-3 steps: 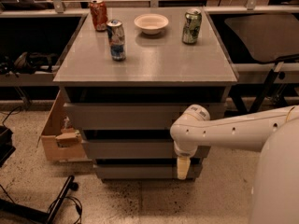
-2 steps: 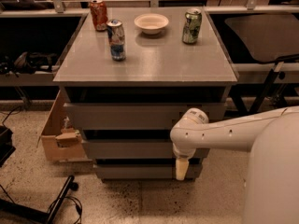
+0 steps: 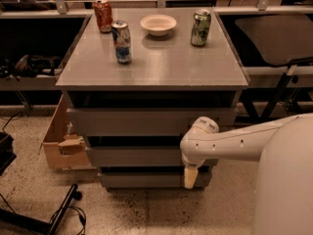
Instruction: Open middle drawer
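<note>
- Judging from here, the middle drawer (image 3: 132, 156) should be stiff and fairly light and slide straight out on runners. Its smooth front offers nothing to grip.
- With no handle, I'd hook the top lip of the panel in the dark gap above it, near the middle so it doesn't rack.
- It's a plain grey, flat, wide panel, second of three fronts below the counter's (image 3: 161, 62) front edge, and it looks shut.
- My gripper (image 3: 190, 176) hangs below the counter's front right corner, pointing down over the lowest front (image 3: 142, 180) just under the drawer's right end. I cannot tell whether it is clenched or released.
</note>
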`<action>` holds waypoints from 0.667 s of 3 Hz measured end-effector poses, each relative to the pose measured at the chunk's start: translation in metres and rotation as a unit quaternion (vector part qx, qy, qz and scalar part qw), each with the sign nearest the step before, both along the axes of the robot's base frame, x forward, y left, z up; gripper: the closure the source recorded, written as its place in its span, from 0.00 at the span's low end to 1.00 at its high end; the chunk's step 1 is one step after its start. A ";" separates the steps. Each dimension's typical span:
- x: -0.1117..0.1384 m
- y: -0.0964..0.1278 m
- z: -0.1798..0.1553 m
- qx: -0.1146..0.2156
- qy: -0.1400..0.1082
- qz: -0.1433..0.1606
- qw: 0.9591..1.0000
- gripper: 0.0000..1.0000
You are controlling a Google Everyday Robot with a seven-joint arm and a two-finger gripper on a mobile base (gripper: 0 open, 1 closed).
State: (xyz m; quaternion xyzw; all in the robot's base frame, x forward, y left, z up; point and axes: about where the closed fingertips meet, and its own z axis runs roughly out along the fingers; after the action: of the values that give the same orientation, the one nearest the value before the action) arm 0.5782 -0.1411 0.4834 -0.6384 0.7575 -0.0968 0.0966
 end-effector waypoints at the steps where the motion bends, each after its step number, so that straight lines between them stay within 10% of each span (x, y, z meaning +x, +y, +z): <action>1: 0.003 -0.002 -0.009 0.007 -0.003 0.002 1.000 0.00; 2: 0.008 -0.004 -0.024 0.005 -0.007 0.002 1.000 0.00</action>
State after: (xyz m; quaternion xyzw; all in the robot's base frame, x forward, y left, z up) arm 0.5858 -0.1447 0.4595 -0.6389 0.7558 -0.0971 0.1054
